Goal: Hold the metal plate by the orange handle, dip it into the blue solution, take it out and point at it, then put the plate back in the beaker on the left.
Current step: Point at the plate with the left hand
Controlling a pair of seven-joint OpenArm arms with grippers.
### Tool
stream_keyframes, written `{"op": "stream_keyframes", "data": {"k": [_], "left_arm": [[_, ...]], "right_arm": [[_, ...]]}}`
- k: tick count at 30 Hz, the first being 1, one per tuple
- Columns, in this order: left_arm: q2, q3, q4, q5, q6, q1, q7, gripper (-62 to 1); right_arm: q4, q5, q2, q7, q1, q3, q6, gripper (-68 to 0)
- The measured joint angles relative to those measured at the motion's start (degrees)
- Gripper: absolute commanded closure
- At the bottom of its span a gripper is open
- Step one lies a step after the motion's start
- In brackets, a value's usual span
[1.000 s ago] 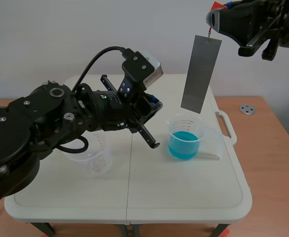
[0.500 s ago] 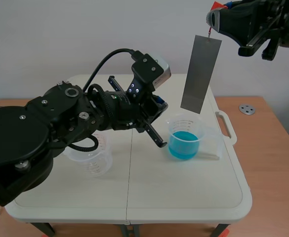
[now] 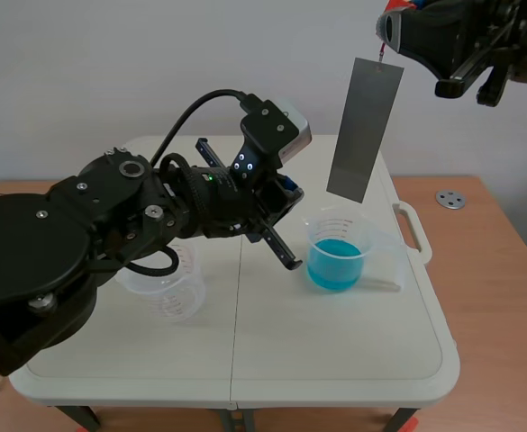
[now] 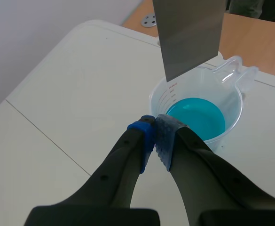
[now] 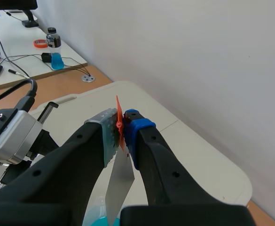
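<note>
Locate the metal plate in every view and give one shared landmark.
Scene view: metal plate hangs from the right gripper, above the blue solution.
Left wrist view: plate ahead of the left gripper, over the solution.
Right wrist view: plate hangs from the orange handle, solution beneath.
Shared landmark: the blue solution.

Metal plate (image 3: 365,130): flat grey rectangular strip hanging slightly off vertical, its orange handle (image 5: 118,110) pinched in the right tool (image 5: 121,121); lower edge above the blue solution (image 3: 335,265), not touching. Solution sits in a clear spouted beaker (image 3: 335,229), upright on the bench (image 3: 335,342). The clear left beaker (image 3: 168,290) also stands upright, partly hidden
</note>
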Motion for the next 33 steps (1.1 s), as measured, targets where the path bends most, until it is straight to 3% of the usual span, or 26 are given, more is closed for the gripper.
{"op": "stream_keyframes", "data": {"k": [5, 12, 15, 21, 26, 29, 33], "left_arm": [[-1.4, -2.5, 2.0, 0.0, 6.9, 1.3, 0.4, -3.4], [-10.7, -11.4, 16.1, -0.1, 7.7, 10.5, -1.1, -3.4], [-15.5, -14.8, 21.7, -0.8, 10.0, 16.2, -3.2, -3.4], [-25.9, -23.8, 29.6, -5.9, 13.4, 30.2, -6.7, -3.4], [-33.7, -32.3, 31.0, -11.1, 16.2, 44.9, -10.3, -3.4], [-36.3, -37.7, 30.9, -12.9, 16.6, 53.7, -11.5, -3.4], [-37.0, -43.5, 30.8, -13.1, 16.6, 64.6, -12.6, -3.4]], "right_arm": [[0.0, -1.6, 0.0, 0.0, 0.0, 0.0, 0.0, -1.3], [0.0, -1.8, 0.0, 0.0, 0.0, 0.0, 0.0, -1.3], [0.0, -1.9, 0.0, 0.0, 0.0, 0.0, 0.0, -1.3], [0.0, -6.0, -2.7, 0.0, 0.0, 0.0, 0.0, -1.3], [-1.2, -7.8, -5.2, 0.0, 0.0, 0.0, 0.0, -1.3], [-2.9, -9.2, -6.4, 0.0, 0.0, 0.0, 0.0, -1.3], [-4.8, -10.6, -7.3, 0.4, 0.0, 0.0, 0.0, -1.3]]}}
